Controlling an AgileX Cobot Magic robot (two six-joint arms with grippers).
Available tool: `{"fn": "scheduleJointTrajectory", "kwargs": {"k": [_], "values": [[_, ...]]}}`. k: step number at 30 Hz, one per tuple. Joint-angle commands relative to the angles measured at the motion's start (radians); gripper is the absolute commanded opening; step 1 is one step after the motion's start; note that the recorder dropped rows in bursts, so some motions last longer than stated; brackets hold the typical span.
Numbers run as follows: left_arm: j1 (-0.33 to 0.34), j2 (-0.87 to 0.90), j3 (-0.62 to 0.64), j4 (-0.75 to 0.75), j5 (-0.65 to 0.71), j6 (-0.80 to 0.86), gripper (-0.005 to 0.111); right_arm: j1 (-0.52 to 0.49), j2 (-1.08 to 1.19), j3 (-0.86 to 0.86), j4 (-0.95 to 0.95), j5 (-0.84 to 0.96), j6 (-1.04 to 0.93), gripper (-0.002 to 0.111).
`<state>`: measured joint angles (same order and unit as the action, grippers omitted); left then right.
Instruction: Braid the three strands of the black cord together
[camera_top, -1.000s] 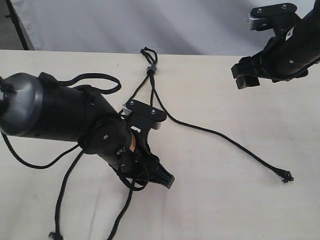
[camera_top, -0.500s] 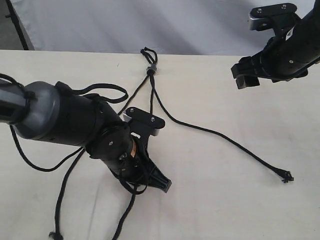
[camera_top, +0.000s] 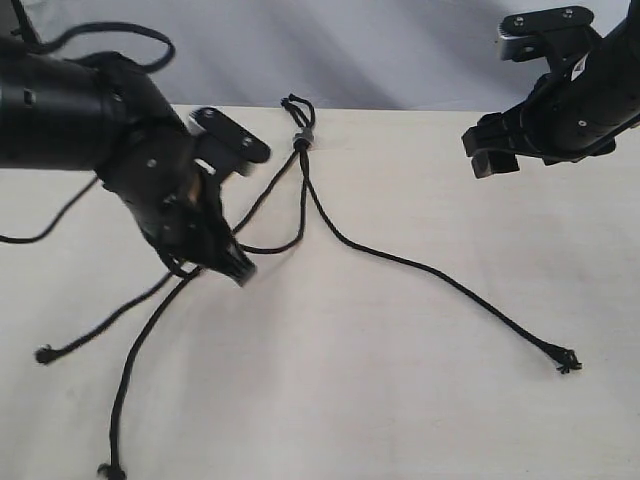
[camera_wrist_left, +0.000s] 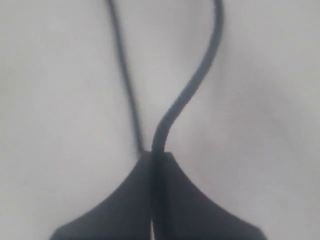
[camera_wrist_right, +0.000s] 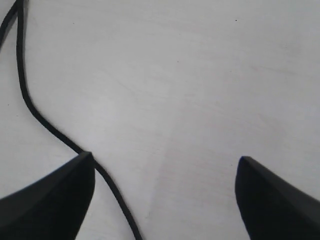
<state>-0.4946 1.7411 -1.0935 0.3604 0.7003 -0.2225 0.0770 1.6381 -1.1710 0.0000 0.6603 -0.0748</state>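
The black cord lies on the pale table, its knot (camera_top: 300, 141) topped by small loops (camera_top: 295, 104) at the back middle. From there the right strand (camera_top: 440, 279) runs to a frayed tip (camera_top: 568, 359). The middle strand (camera_top: 302, 205) drops, bends left and enters my left gripper (camera_top: 240, 270), which is shut on it; the left wrist view shows that strand (camera_wrist_left: 195, 85) pinched between the jaws of my left gripper (camera_wrist_left: 156, 155). A third strand (camera_top: 262, 192) passes behind that gripper. Two tips (camera_top: 42, 353) (camera_top: 105, 469) lie at the lower left. My right gripper (camera_top: 492, 155) hovers open and empty at the upper right.
Under my open right gripper (camera_wrist_right: 165, 160) there is bare table (camera_wrist_right: 200, 90), with a strand (camera_wrist_right: 30, 107) passing beside one finger. A grey backdrop (camera_top: 400, 50) rises behind the table's back edge. The left arm's cable (camera_top: 100, 32) loops above it.
My left arm has swung up and to the left, dragging the held strand with it. The two lower strands now trail to the lower left. The right arm has not moved.
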Motion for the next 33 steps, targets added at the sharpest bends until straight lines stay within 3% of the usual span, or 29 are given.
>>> {"fn": "scheduleJointTrajectory", "kwargs": {"k": [1,4,9,14,19,22,26,31,33], "values": [[0.148,0.006,0.023,0.042,-0.008,-0.009,0.0,-0.006,0.0,0.002,0.0,-0.01,-0.004,0.073],[0.227,0.031,0.065,0.047,-0.079,0.013,0.0,-0.006,0.01,0.002,0.0,-0.01,-0.004,0.073],[0.3,0.082,0.118,0.047,-0.163,0.019,0.0,-0.006,0.038,0.002,0.0,-0.025,-0.004,0.073],[0.311,0.134,0.133,0.026,-0.17,-0.007,0.0,-0.004,0.04,0.002,0.0,-0.027,-0.004,0.073],[0.298,0.167,0.133,-0.189,-0.157,0.079,0.0,-0.004,0.04,0.002,0.0,-0.027,-0.004,0.073],[0.253,0.171,0.149,-0.369,-0.139,0.222,0.0,-0.004,0.04,0.002,0.0,-0.027,-0.004,0.073],[0.128,0.171,0.181,-0.561,-0.118,0.358,0.0,-0.004,0.04,0.002,0.0,-0.027,-0.004,0.073],[-0.077,0.157,0.177,-0.568,-0.092,0.433,0.0,-0.004,0.04,0.002,0.0,-0.027,-0.004,0.073],[-0.126,0.13,0.165,-0.524,-0.092,0.431,0.0,-0.004,0.04,0.002,0.0,-0.027,-0.004,0.073]]}}
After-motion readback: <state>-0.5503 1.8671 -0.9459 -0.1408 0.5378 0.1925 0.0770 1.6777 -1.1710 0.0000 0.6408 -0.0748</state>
